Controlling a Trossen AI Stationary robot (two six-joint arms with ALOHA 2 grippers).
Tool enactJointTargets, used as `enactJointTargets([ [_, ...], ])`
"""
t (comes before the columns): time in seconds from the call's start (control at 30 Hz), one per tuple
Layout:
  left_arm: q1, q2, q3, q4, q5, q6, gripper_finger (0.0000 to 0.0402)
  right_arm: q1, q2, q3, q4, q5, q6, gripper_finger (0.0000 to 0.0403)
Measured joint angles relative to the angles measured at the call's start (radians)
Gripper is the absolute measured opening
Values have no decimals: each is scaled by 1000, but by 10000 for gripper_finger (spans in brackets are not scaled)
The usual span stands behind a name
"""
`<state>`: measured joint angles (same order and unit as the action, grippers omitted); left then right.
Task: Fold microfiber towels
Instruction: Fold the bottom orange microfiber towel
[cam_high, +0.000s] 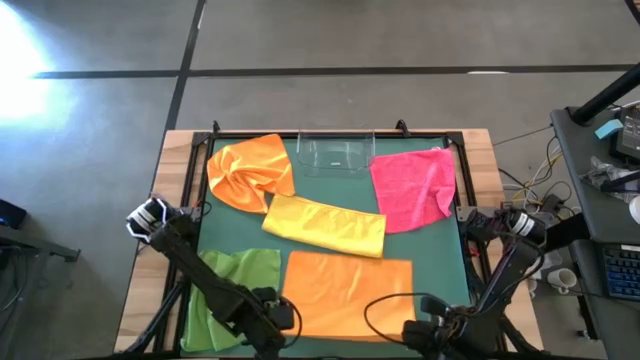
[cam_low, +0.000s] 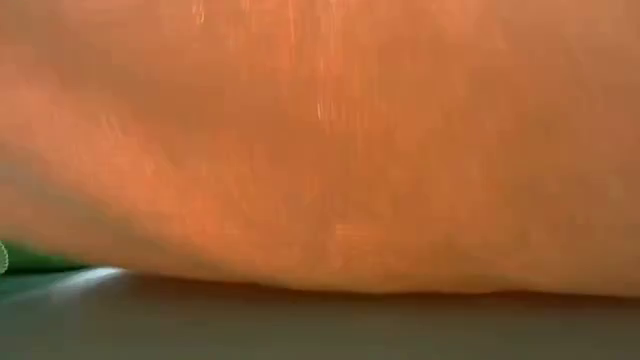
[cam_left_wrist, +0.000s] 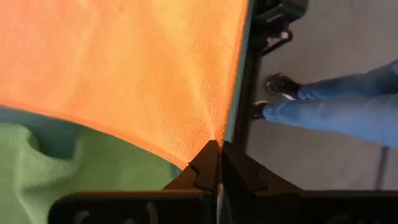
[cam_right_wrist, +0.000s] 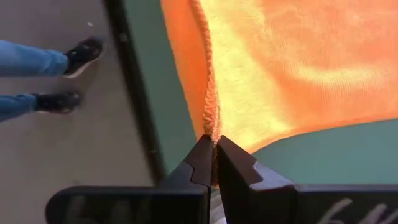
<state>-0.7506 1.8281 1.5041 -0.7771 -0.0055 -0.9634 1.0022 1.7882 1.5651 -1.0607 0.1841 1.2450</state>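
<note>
A flat orange towel (cam_high: 345, 295) lies near the table's front edge, and up close it fills the low view (cam_low: 320, 140). My left gripper (cam_high: 288, 318) is shut on its near left corner. My right gripper (cam_high: 412, 328) is shut on its near right corner. A lime green towel (cam_high: 228, 295) lies crumpled to the left. It partly sits under the orange towel's edge in the left wrist view (cam_left_wrist: 74, 168). A yellow towel (cam_high: 325, 225), a crumpled orange towel (cam_high: 250, 172) and a hot pink towel (cam_high: 412, 188) lie farther back on the green mat. My left gripper pinches the orange towel's near left corner (cam_left_wrist: 214, 138) between its two fingers, coming steeply from above. Creases fan out from the pinch, so the cloth is drawn taut there. The corner is raised and the towel's far part lies on the mat. My right gripper pinches the near right corner (cam_right_wrist: 211, 132) at the fuzzy hem, between its two fingers, steeply from above. The side edge (cam_right_wrist: 208, 74) runs away from the pinch and curls over. The corner is raised and the rest lies on the mat.
A clear plastic bin (cam_high: 335, 152) stands at the middle of the far edge. A dark frame rail (cam_left_wrist: 245, 93) runs along the table's near edge. Just beyond the rail stand a person's legs in jeans (cam_left_wrist: 336, 112) and dark shoes (cam_right_wrist: 81, 53).
</note>
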Motion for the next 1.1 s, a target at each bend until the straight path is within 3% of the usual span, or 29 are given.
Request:
enactJointTargets([
  [0.17, -11, -3, 20, 5, -1, 1, 0, 12, 0, 28, -21, 33, 31, 8],
  [0.33, 27, -3, 13, -55, -84, 106, 0, -21, 0, 24, -146, 57, 43, 8],
  [0.53, 115, -1, -12, -146, -190, 106, 0, -73, 0, -17, -199, 151, 63, 8],
  [0.83, 219, 0, -83, -158, -195, 109, 0, -120, -1, -152, -291, 156, 149, 8],
  [1.1, 302, 1, -124, -158, -202, 110, 0, -172, -2, -232, -271, 157, 145, 8],
])
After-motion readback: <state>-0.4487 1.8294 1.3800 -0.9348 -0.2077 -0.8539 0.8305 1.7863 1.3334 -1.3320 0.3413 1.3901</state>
